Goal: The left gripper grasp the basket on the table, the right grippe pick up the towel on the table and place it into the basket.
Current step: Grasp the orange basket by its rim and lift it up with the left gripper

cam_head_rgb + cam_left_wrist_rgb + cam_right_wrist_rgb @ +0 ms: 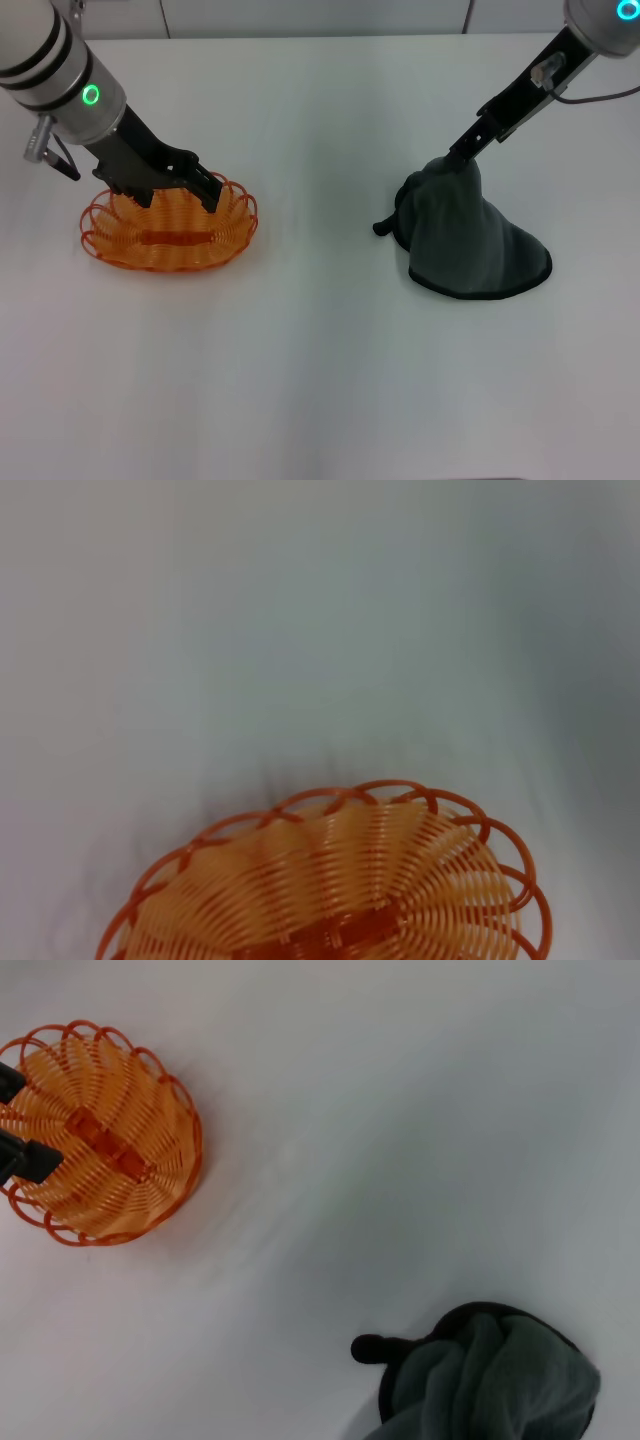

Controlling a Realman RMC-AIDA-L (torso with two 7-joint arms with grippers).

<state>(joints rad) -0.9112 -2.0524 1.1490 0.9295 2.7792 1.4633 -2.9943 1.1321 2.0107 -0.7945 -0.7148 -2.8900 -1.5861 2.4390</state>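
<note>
A dark grey-green towel sits on the right side of the white tabletop, its top pulled up into a peak and its lower edge spread flat. At that peak our right hand is open above the cloth. Well apart from it, on the left side of the tabletop, rests the orange wire basket, shallow and oval with a looped rim. Our left hand is at the far rim of the basket, fingers reaching down over the loops; it is open and has not clamped the wire. The right wrist view shows the basket lying some way across bare tabletop from the bunched towel. We judge lifting the towel to be still ahead. To do it well, we should raise it until the trailing hem leaves the surface before moving sideways, so the cloth does not drag or snag the basket's loops. The left hand should steady the basket as the towel comes down over its middle.
</note>
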